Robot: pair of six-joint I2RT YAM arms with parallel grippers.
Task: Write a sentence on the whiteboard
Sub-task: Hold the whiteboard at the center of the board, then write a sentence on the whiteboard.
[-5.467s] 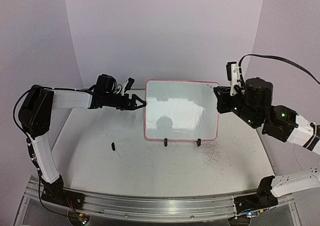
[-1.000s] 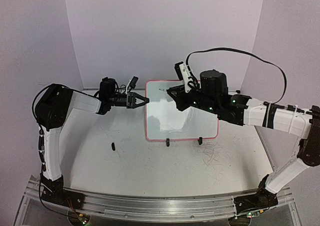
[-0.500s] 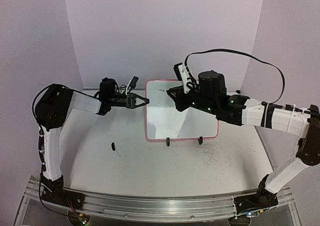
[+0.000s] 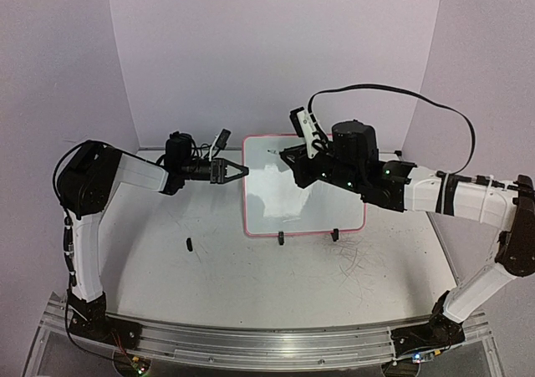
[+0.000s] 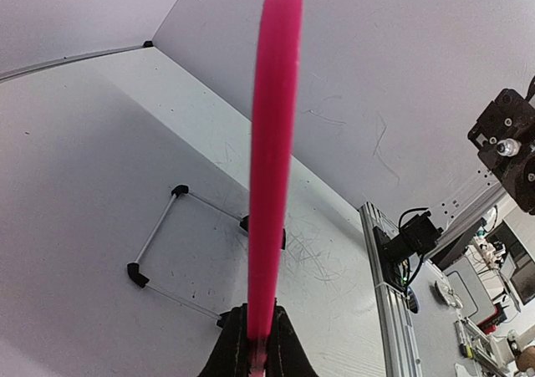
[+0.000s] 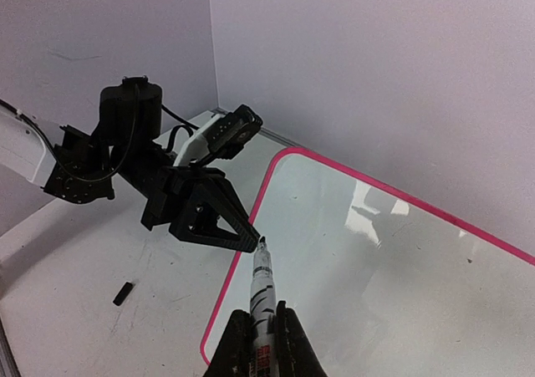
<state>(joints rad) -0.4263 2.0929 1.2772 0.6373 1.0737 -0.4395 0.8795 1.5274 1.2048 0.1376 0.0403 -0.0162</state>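
While its left edge is pinched between the fingers of the left gripper (image 4: 237, 169), the whiteboard (image 4: 326, 210) has its top, right and bottom edges free. The table (image 4: 251, 285) stretches out in front of it and to both sides. The whiteboard stands upright on two black feet (image 4: 280, 237) toward the back of the table's middle. It is glossy white inside a thin pink frame (the left wrist sees it edge-on). A small dark mark sits near its top-left corner. The right gripper (image 4: 294, 161) is clamped on a marker (image 6: 262, 293). The marker's tip is near the frame's left side; whether it touches the surface I cannot tell. The right arm (image 4: 418, 189) reaches across the whiteboard's upper part from the right. A small black piece (image 4: 189, 244) lies on the table, well apart to the left.
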